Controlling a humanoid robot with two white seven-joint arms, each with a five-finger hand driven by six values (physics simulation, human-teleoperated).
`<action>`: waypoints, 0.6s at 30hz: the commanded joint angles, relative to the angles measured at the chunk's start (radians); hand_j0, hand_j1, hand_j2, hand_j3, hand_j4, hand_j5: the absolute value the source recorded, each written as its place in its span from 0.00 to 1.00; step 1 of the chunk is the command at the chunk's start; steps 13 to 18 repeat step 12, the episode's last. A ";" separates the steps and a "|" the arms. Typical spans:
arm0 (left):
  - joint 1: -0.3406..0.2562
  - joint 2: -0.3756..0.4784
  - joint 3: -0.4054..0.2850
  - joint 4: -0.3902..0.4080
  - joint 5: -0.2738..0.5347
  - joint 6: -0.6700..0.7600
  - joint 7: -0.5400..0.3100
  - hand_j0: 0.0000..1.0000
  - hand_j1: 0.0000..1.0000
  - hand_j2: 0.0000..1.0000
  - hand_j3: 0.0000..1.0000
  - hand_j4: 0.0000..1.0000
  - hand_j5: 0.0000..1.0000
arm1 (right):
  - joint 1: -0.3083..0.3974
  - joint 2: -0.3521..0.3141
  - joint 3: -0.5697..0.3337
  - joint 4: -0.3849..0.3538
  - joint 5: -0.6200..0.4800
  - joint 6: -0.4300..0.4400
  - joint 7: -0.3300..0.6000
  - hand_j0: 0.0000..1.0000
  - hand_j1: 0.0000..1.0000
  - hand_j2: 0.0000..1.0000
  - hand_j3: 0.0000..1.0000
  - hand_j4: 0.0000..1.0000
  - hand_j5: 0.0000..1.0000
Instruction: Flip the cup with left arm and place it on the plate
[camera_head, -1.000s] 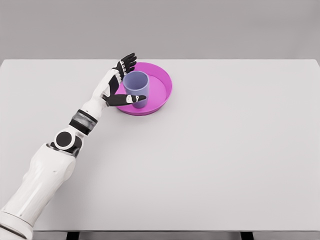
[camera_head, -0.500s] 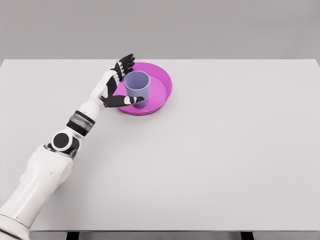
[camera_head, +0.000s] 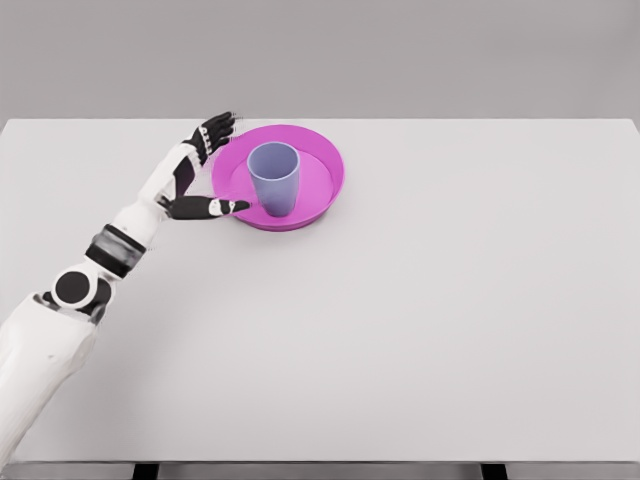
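A lavender cup (camera_head: 274, 177) stands upright, mouth up, inside the magenta plate (camera_head: 322, 178) at the back of the table. My left hand (camera_head: 205, 165) is just left of the plate, open, with the fingers spread and nothing in them. Its thumb reaches toward the plate's near-left rim and its fingers point up past the rim's far-left side. A gap separates the hand from the cup. The right arm does not show.
The white table (camera_head: 420, 320) spreads wide to the right and toward me. My left forearm (camera_head: 120, 240) crosses its left part diagonally.
The left hand has let go of the cup and drawn back to the left, off the plate. The cup stays upright in the plate.
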 joint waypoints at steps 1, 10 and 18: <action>0.002 0.146 -0.008 -0.086 -0.005 -0.007 0.000 1.00 1.00 1.00 1.00 1.00 1.00 | 0.002 0.000 0.000 0.000 0.000 -0.001 0.000 1.00 1.00 1.00 1.00 1.00 1.00; 0.011 0.485 -0.017 -0.124 -0.132 -0.116 0.005 1.00 1.00 1.00 1.00 1.00 1.00 | 0.000 0.000 -0.001 0.000 0.000 -0.001 0.000 1.00 1.00 1.00 1.00 1.00 1.00; 0.014 0.491 -0.017 -0.134 -0.140 -0.116 0.005 1.00 1.00 1.00 1.00 1.00 1.00 | 0.002 0.000 -0.001 0.000 0.000 0.001 0.000 1.00 1.00 1.00 1.00 1.00 1.00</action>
